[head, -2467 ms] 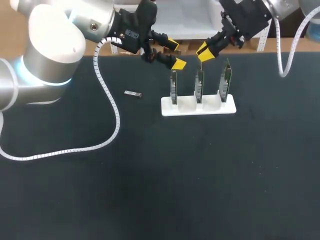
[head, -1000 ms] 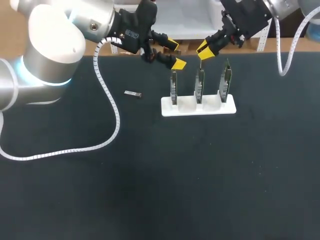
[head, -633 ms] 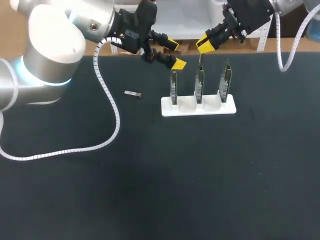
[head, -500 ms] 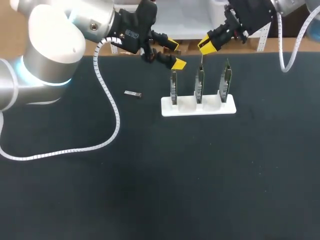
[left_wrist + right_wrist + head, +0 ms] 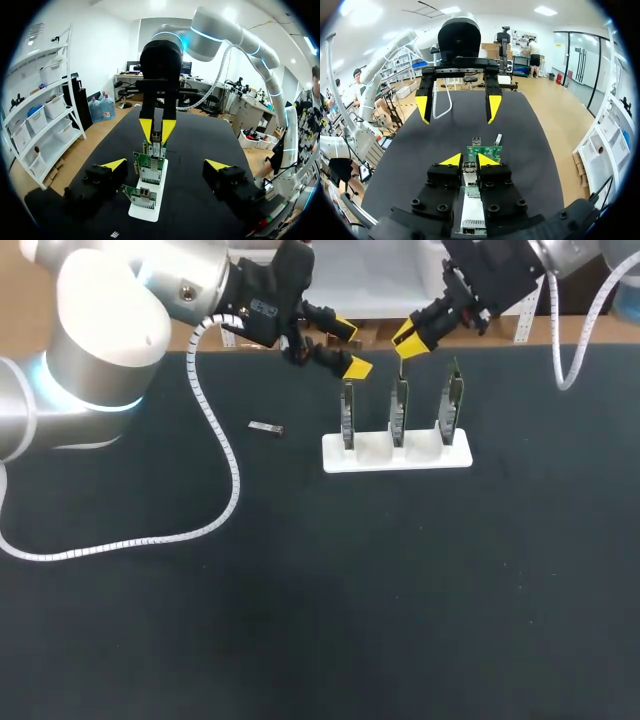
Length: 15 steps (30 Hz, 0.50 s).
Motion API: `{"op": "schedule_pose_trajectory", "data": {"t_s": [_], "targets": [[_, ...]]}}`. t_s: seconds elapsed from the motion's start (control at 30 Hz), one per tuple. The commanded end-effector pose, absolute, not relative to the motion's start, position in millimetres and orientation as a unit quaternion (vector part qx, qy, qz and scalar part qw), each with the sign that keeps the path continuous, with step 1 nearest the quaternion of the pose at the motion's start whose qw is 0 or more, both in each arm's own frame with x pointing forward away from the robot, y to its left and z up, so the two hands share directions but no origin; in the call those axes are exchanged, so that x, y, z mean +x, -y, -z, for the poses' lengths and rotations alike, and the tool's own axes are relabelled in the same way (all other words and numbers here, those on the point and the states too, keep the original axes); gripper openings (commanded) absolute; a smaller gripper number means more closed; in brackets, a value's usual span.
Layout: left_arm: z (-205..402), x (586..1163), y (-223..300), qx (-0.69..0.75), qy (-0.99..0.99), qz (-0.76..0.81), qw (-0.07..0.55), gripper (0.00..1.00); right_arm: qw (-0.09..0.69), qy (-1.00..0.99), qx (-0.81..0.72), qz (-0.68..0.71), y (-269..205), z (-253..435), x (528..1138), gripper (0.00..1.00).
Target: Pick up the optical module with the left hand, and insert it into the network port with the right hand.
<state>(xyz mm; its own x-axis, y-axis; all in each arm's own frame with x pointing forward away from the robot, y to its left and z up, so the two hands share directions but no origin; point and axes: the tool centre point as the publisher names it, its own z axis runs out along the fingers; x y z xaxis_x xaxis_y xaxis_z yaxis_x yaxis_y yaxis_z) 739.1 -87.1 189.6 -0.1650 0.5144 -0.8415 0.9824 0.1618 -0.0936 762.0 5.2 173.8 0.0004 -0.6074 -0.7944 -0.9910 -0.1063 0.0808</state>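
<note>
White holder (image 5: pixel 400 461) is sitting toward the far side of the black table (image 5: pixel 320 600), carrying three green cards (image 5: pixel 347 416) upright in a row; each card is standing in its own slot of the holder.

Right gripper (image 5: pixel 407 341) is hanging just above the holder's middle card (image 5: pixel 398 408), its arm coming in from the far right; its fingers are pinching close together on a small silvery piece, looking like the optical module (image 5: pixel 470 169), gripped from two sides and pointing down at that card's top edge; can't tell whether the module is touching the card or sitting just over it.

Left gripper (image 5: pixel 348 346) is hovering above and just behind the holder's end card on the left arm's side; its fingers are spreading wide with nothing between them; in the left wrist view the holder and cards are lying ahead of and below those spread fingers, with the right gripper facing it from above the row.

A second small silvery bar (image 5: pixel 266 427) is lying flat on the table beside the holder on the left arm's side, apart from it, nothing touching it.

White coiled cable (image 5: pixel 225 510) from the left arm is trailing over the table, well apart from the holder on that same side.
</note>
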Motion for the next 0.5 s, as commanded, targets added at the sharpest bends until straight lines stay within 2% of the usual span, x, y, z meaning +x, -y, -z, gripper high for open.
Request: {"op": "schedule_pose_trajectory", "data": {"t_s": [0.03, 0.5], "targets": [[-190.5, 738.6, 87.7, 0.548, -0.684, 0.341, 0.339, 1.00, 0.270, -0.612, -0.653, -0.355, -4.0, -173.4, 763.5, 0.00], [-190.5, 738.6, 87.7, 0.548, -0.684, 0.341, 0.339, 1.00, 0.271, -0.607, -0.655, -0.358, -7.3, -172.3, 762.4, 0.00]]}}
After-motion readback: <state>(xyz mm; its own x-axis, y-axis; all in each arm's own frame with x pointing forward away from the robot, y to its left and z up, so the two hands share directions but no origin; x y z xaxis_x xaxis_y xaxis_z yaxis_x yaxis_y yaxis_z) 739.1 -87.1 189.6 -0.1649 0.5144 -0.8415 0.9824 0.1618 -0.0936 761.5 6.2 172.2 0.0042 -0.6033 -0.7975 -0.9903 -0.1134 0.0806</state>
